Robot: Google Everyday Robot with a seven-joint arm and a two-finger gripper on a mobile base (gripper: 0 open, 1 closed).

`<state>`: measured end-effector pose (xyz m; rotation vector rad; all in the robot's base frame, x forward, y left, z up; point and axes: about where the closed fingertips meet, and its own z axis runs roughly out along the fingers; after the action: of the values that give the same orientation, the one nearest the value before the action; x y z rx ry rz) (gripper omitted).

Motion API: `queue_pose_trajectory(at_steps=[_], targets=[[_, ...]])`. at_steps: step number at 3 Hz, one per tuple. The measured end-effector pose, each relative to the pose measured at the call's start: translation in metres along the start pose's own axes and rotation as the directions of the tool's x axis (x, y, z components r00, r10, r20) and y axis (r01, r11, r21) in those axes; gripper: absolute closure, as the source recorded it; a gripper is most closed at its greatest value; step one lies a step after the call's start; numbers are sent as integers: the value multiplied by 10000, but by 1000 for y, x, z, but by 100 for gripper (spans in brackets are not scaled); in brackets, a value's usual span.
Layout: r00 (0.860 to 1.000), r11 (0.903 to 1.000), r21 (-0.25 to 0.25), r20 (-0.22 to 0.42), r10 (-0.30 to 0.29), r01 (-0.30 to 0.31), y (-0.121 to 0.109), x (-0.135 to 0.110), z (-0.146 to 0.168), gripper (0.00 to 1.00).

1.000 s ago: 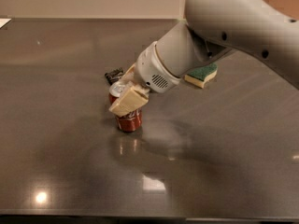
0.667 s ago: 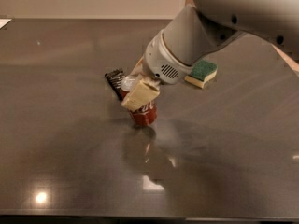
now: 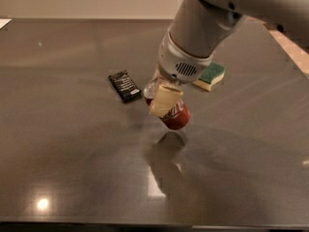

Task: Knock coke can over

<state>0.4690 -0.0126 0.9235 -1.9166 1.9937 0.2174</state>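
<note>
Claw (image 3: pixel 163 99) low over the table (image 3: pixel 72 153), against the coke can (image 3: pixel 176 115); cannot tell how wide it stands. Can tilted mid-table, silver top toward the black snack wrapper (image 3: pixel 124 86) just beside it. Green-yellow sponge (image 3: pixel 208 76) near, behind.

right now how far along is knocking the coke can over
Done: the gripper is on the coke can, contact made. In hand: the can leans steeply, silver top toward the black wrapper, not upright. Left: it does not look flat on the table yet; it needs to end up lying on its side.
</note>
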Motion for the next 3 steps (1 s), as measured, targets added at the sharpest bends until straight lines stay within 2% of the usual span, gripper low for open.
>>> queue_pose_trajectory(at_steps=[1,2,3], targets=[[9936,9989,-396,-1087,-302,260,0,19,8,100],[9809,9961,-784,-1864,-550,410,-3,34,18,83],[9678,9918,-1152,-2379,-825,562,-4,44,27,58]])
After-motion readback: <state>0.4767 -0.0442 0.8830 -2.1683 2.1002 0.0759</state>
